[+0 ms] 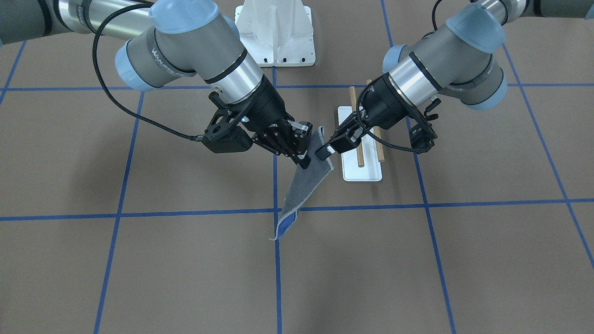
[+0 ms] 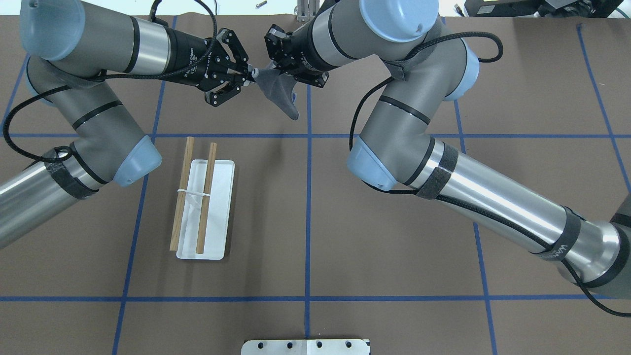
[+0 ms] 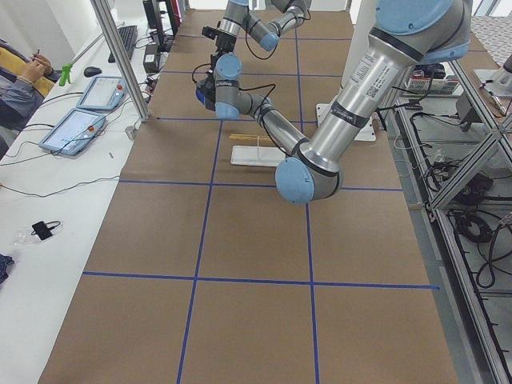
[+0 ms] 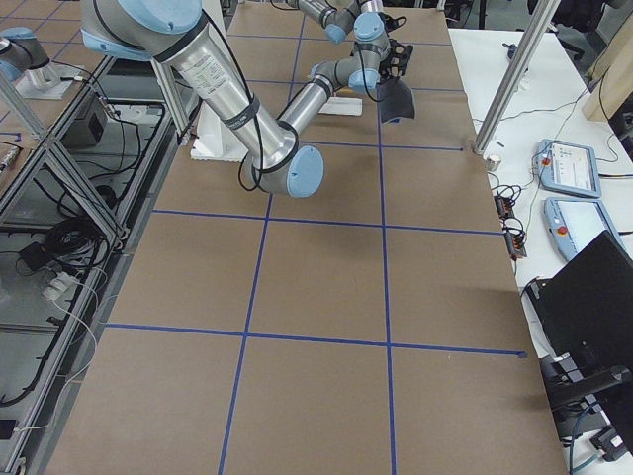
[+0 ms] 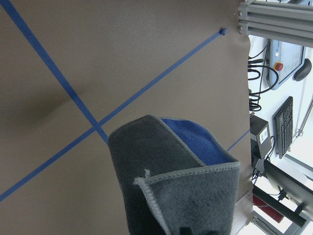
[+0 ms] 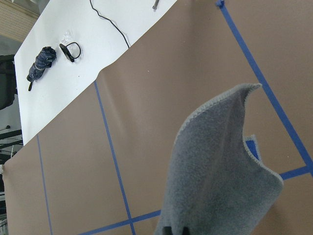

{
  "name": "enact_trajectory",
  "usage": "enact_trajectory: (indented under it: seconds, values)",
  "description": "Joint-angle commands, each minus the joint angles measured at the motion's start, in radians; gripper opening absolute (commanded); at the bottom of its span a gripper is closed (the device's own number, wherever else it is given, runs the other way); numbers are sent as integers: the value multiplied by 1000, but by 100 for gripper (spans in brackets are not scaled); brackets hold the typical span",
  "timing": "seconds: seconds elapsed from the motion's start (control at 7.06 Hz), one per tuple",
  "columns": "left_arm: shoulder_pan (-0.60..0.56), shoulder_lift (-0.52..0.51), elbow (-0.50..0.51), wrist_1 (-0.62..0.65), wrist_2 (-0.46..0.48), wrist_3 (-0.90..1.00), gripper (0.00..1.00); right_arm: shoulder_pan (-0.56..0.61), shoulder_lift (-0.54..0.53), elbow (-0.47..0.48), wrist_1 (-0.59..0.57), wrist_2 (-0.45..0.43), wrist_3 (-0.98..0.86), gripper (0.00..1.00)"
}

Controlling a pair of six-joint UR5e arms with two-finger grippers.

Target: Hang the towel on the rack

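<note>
The towel (image 1: 301, 190) is dark grey with pale stitched edging and hangs in the air between my two grippers; its lower corner folds over and shows the blue reverse. My right gripper (image 1: 305, 161) is shut on one upper part of it. My left gripper (image 1: 326, 150) is shut on the upper corner beside it. In the overhead view both grippers, left (image 2: 250, 75) and right (image 2: 272, 70), meet over the towel (image 2: 281, 91). The rack (image 2: 222, 197), a white base with two brown dowels (image 2: 206, 197), stands behind my left gripper, nearer the robot. Both wrist views are partly filled by the towel (image 5: 186, 196) (image 6: 215, 176).
The big white bolted pedestal (image 1: 276, 32) stands at the robot's side of the table. Blue tape lines (image 1: 276, 278) grid the brown table. An aluminium post (image 3: 120, 56) and the operators' bench with tablets (image 3: 80, 120) lie beyond the table's far edge.
</note>
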Motion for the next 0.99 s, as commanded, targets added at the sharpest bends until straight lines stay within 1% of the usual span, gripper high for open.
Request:
enact_trajectory:
  seconds: [0.0,0.14,0.28,0.42,0.57,0.71,0.85]
  values:
    - [0,0,-1,-13,2,3,0,1,0,0,0,0,1,76]
    - [0,0,-3,-17,0,7,0,1,-2,0,0,0,1,100]
    - [0,0,-3,-33,0,33,0,1,-12,8,1,1,-3,100]
    - [1,1,-3,-53,-2,126,0,1,-76,64,3,5,-21,100]
    - [1,3,-9,-57,-8,215,0,6,-131,121,2,3,-82,100]
    - [5,7,-20,-57,-11,260,0,10,-168,147,1,6,-121,100]
    - [15,33,-56,-55,1,321,0,30,-230,193,1,9,-133,100]
